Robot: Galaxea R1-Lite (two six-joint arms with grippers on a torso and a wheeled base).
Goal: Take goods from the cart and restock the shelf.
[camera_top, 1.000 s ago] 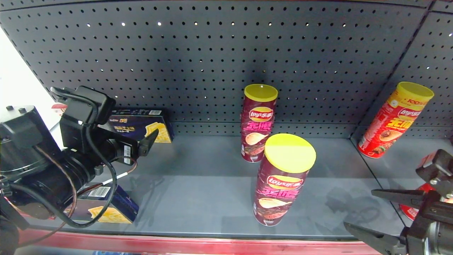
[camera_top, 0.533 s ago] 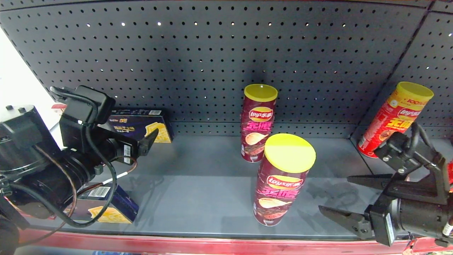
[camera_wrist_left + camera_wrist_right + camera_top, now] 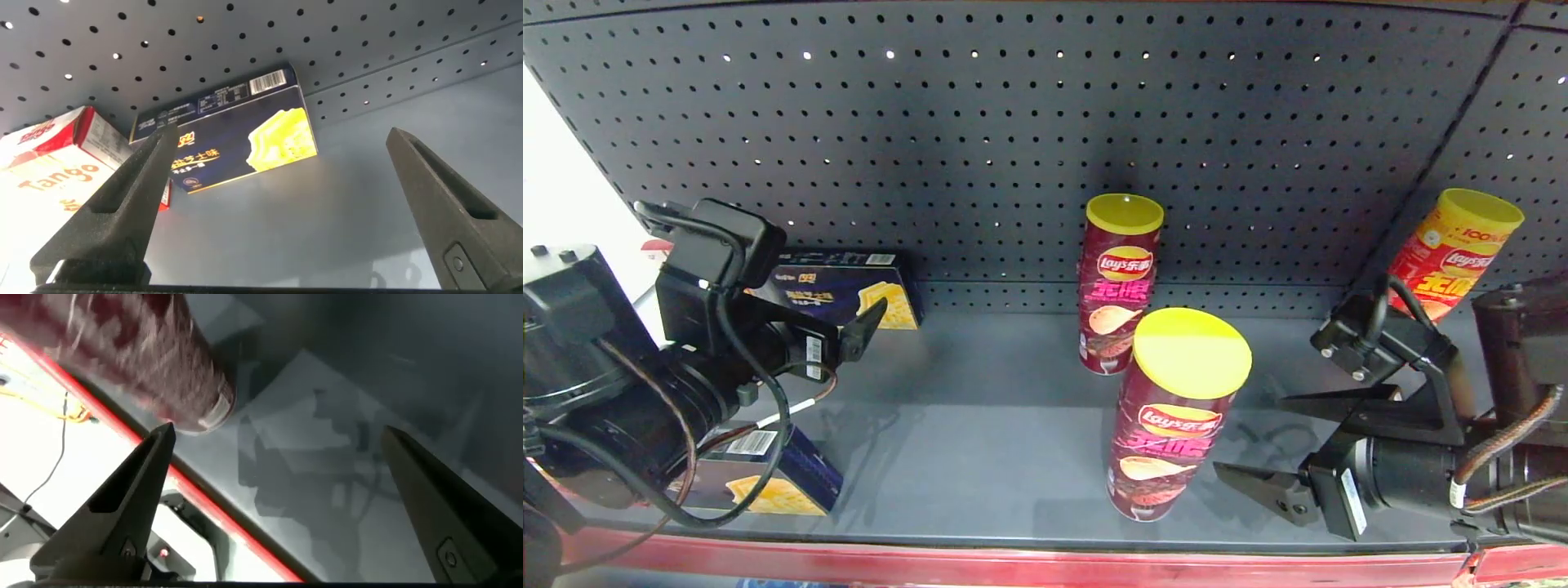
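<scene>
The shelf (image 3: 980, 425) is a grey deck with a red front lip (image 3: 1013, 563), backed by a dark perforated panel (image 3: 1013, 122); a divider on the right separates it from a neighbouring bay. The left claw (image 3: 278, 155) hangs over the left part of the deck, its fingers spread wide with nothing between them, aimed at the rear box. The right claw (image 3: 1252, 434) sits low over the right front of the deck, fingers likewise spread wide and holding nothing, its tips just beside the front can but apart from it. The front can (image 3: 1168, 433), maroon with a yellow lid, stands upright near the front edge, right of centre; the right wrist view shows its base (image 3: 204, 408) close to the red lip. A second maroon can (image 3: 1119, 286) stands upright behind it, near the back panel. A red can (image 3: 1445, 261) with a yellow lid stands in the neighbouring bay at the back. A dark blue box (image 3: 849, 290) rests at the left rear against the panel; a matching box (image 3: 768, 482) lies at the left front edge, partly hidden by the left arm. A red and white box (image 3: 57, 163) sits just beside the rear box.
</scene>
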